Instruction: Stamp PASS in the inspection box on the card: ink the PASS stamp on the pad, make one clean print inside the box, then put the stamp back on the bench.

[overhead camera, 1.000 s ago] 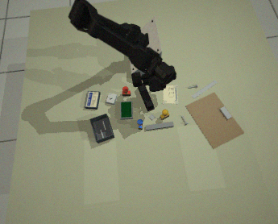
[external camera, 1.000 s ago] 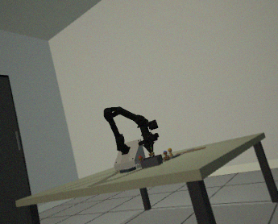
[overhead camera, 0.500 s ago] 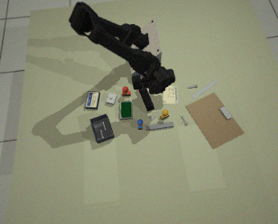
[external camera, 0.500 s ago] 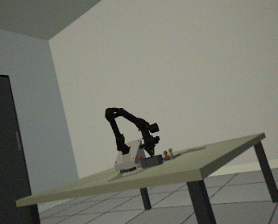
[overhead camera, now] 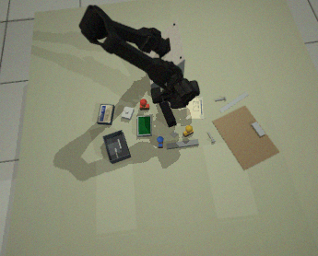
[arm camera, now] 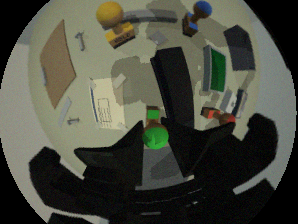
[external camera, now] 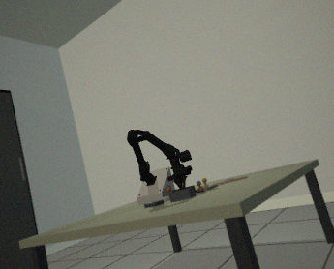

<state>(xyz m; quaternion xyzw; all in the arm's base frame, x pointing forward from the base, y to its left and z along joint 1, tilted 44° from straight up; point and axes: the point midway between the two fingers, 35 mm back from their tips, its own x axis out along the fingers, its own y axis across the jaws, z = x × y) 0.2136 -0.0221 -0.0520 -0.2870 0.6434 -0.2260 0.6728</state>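
Observation:
My gripper (arm camera: pixel 152 121) (external camera: pixel 182 186) is shut on the green-knobbed stamp (arm camera: pixel 155 138), low over the bench. Whether the stamp's base touches the bench cannot be told; the arm hides it in the top view. The card (arm camera: pixel 105 88) (overhead camera: pixel 196 114) lies taped down left of the fingers in the wrist view, with small printed lines on it; a clean PASS print cannot be made out. The green ink pad (arm camera: pixel 218 70) (overhead camera: pixel 145 125) lies open, right of the fingers in the wrist view.
A long black block (arm camera: pixel 176 85) (overhead camera: pixel 168 114) is just ahead of the fingers. Yellow (arm camera: pixel 109 14) (overhead camera: pixel 188 130), blue (arm camera: pixel 202 9) (overhead camera: pixel 160 140) and red (arm camera: pixel 227 118) (overhead camera: pixel 144 103) stamps stand around. A grey bar (overhead camera: pixel 182 145), dark tray (overhead camera: pixel 107 147) and brown board (overhead camera: pixel 246 138) lie farther out.

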